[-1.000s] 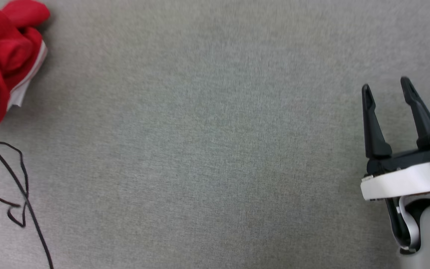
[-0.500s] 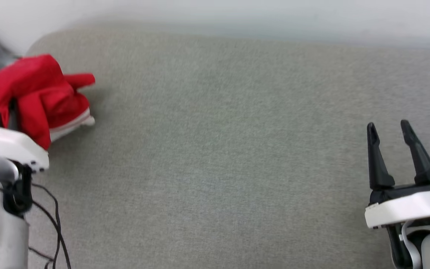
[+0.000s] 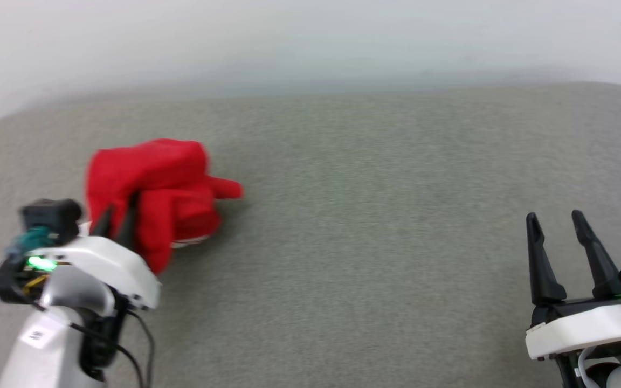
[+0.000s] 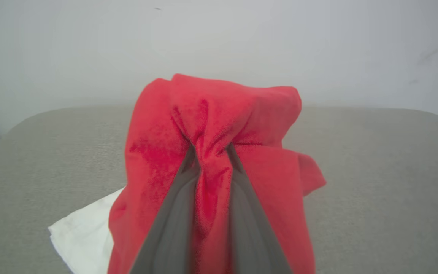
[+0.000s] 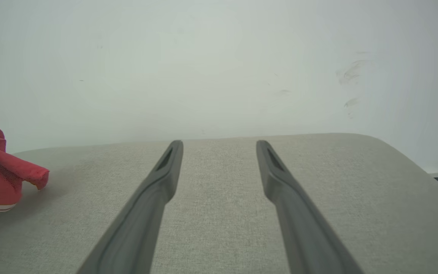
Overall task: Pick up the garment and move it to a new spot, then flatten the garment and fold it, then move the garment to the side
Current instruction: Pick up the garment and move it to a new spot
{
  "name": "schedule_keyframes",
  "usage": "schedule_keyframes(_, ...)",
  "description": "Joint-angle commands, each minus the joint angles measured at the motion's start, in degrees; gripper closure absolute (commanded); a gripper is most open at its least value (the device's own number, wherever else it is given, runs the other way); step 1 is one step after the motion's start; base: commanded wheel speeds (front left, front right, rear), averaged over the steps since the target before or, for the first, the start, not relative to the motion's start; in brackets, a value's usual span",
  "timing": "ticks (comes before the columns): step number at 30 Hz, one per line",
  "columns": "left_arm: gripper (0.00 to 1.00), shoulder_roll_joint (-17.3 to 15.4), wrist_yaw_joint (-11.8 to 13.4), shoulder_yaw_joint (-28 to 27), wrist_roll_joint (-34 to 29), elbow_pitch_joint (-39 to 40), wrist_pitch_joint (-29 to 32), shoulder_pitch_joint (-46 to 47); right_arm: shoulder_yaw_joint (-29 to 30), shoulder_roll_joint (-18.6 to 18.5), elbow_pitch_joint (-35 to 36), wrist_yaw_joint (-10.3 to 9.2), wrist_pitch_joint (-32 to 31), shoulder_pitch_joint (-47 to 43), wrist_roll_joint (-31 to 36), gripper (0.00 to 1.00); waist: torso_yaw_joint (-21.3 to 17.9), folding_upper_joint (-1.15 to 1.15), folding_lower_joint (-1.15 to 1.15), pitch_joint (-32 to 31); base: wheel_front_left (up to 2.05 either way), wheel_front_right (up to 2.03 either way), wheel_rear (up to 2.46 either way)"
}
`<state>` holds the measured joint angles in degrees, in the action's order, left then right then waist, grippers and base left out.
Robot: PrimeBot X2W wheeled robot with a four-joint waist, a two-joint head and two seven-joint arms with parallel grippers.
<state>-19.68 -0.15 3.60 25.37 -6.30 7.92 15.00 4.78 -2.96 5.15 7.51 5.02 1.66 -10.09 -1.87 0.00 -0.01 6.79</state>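
On the gray table (image 3: 370,215), we pinch the red shirt (image 3: 154,172) with our left gripper (image 4: 210,152), right gripper (image 3: 554,215) wide, empty.

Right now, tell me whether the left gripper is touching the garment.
Touching. The left wrist view shows the left gripper pinching a fold of the garment between its fingers.

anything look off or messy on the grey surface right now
Only the garment: it is a crumpled red bundle at the left of the grey surface, pinched in the left hand, with white fabric sticking out at its base. Nothing looks spilled or damaged. The right hand is open and apart from it.
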Motion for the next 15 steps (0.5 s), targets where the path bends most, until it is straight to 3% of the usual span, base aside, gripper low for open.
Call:
schedule_keyframes(1, 1.00, 1.20, -0.71, 2.39, -0.38, 1.96, 1.14, -0.97, -0.23, 0.12, 0.14, -0.04, 0.12, -0.94, -0.28, 0.00, -3.45, 0.00, 0.01, -0.86, 0.00, 0.00, 0.00)
schedule_keyframes(7, 1.00, 4.33, -3.08, 9.49, -0.82, 3.75, 4.33, -0.67, -0.75, 0.11, 0.63, -0.03, 0.29, -0.98, -1.02, 0.00, -7.73, 0.00, 0.01, 0.71, 0.00, 0.00, 0.00)
schedule_keyframes(15, 1.00, 7.10, -5.70, 19.37, -3.06, 1.78, 6.10, -0.25, -1.31, 0.12, -0.03, -0.04, 1.74, 0.46, -2.39, 0.00, -10.64, 0.00, 0.01, 4.70, 0.00, 0.00, 0.00)
